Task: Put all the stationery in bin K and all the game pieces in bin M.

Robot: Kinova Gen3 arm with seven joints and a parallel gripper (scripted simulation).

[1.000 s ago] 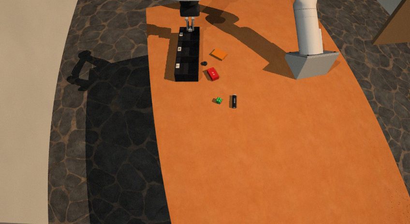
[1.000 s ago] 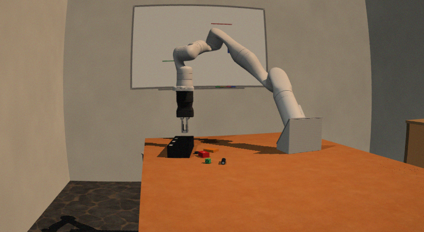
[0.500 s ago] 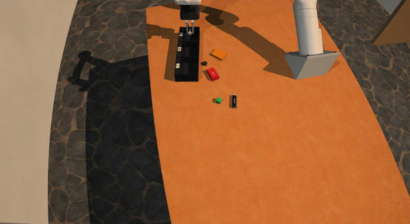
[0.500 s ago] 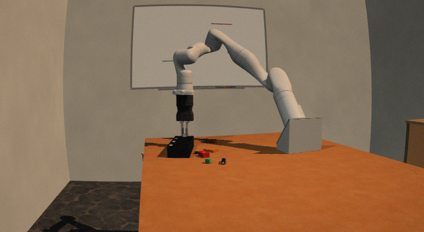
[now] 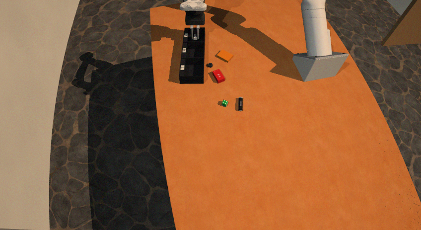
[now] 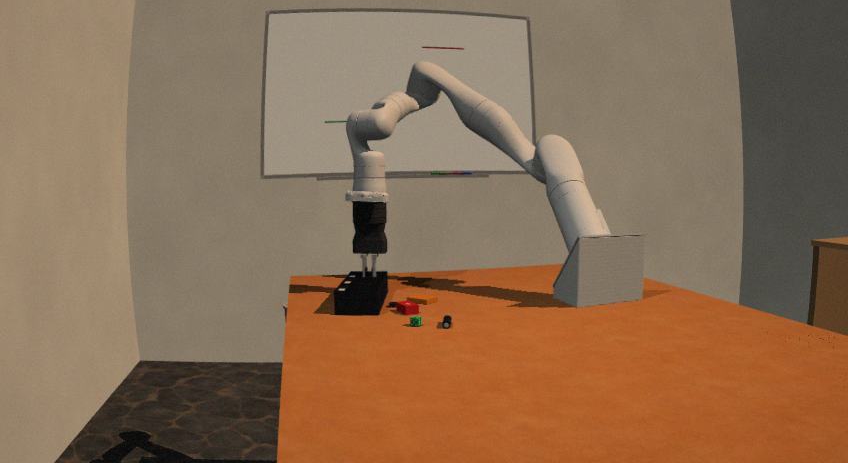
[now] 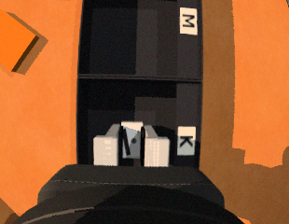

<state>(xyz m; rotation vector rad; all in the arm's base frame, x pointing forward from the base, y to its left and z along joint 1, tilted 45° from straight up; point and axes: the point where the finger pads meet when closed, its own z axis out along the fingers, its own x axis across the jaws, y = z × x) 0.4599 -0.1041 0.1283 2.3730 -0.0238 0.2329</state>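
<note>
A row of black bins [image 5: 191,54] stands at the table's left edge. In the wrist view the nearest bin carries the label K [image 7: 185,141] and the one beyond it the label M [image 7: 188,21]. My gripper [image 5: 195,36] hangs straight down over bin K, fingertips at about rim height [image 6: 369,271]. It is shut on a small dark and white item [image 7: 132,140] that I cannot name. On the table lie an orange flat pad [image 5: 224,55], a small black round piece [image 5: 209,65], a red box [image 5: 218,76], a green die [image 5: 225,103] and a black cylinder [image 5: 240,104].
The arm's grey base [image 5: 319,65] stands at the table's far right. The table's left edge runs just beside the bins. A brown cabinet [image 6: 829,283] stands off the table at the right.
</note>
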